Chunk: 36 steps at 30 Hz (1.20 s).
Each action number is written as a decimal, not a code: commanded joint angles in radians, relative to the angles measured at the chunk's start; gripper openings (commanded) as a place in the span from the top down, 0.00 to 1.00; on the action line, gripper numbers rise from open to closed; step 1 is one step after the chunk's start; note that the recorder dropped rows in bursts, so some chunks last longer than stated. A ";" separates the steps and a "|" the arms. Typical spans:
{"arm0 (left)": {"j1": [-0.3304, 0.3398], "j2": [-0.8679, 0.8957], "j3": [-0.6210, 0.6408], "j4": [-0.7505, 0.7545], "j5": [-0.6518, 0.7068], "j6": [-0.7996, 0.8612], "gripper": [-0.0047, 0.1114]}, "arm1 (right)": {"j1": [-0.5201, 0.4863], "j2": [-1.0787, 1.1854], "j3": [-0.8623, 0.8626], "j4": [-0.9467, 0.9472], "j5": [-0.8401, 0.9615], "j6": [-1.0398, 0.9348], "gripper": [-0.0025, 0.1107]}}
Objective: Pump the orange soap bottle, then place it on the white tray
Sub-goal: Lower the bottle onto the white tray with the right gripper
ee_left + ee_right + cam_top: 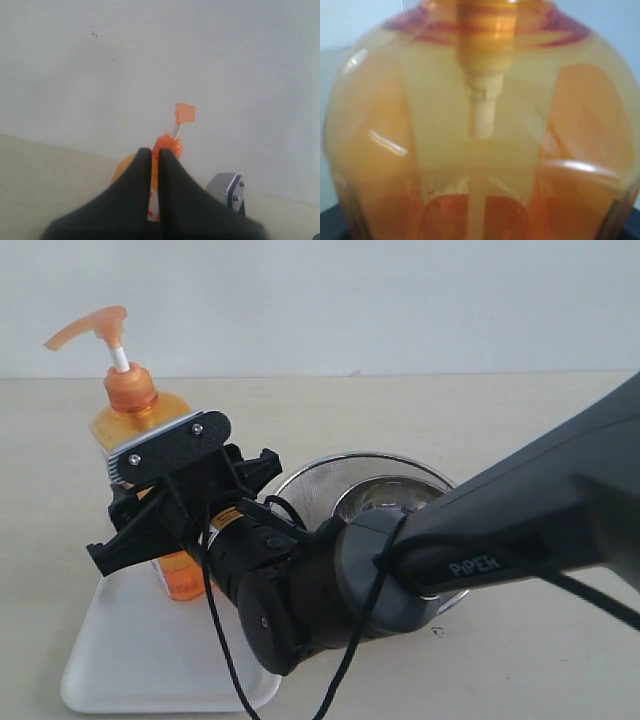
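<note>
The right gripper [125,505] has its jaws clamped on the body of the orange soap bottle [140,415], one black finger lying across the bottle's shoulder and the other on its far side. Its arm reaches in from the right side of the exterior view, across the middle, passing in front of a round steel strainer [370,475], with the wrist level so the fingers sit one on each side of the bottle. The bottle stands upright at the back of the white tray [140,660], pump head raised; it fills the right wrist view. The left gripper [155,155] is closed and empty, pointing towards the bottle from well apart.
</note>
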 commanded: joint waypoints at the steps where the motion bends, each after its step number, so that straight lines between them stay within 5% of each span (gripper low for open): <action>1: 0.001 -0.003 0.003 -0.006 0.014 0.001 0.92 | 0.001 -0.017 -0.012 0.010 -0.066 -0.013 0.98; 5: 0.001 -0.003 0.003 -0.006 0.014 0.001 0.92 | 0.001 -0.017 -0.012 0.010 -0.060 -0.013 0.89; 11: 0.001 -0.003 0.003 -0.006 0.014 0.001 0.92 | 0.001 -0.017 -0.012 0.010 -0.020 -0.013 0.44; 14: 0.001 -0.003 0.003 -0.006 0.014 0.001 0.92 | 0.001 -0.017 -0.012 0.012 -0.012 -0.013 0.33; 36: 0.001 -0.003 0.003 -0.006 0.010 0.001 0.92 | 0.001 -0.110 -0.012 0.139 0.081 -0.115 0.25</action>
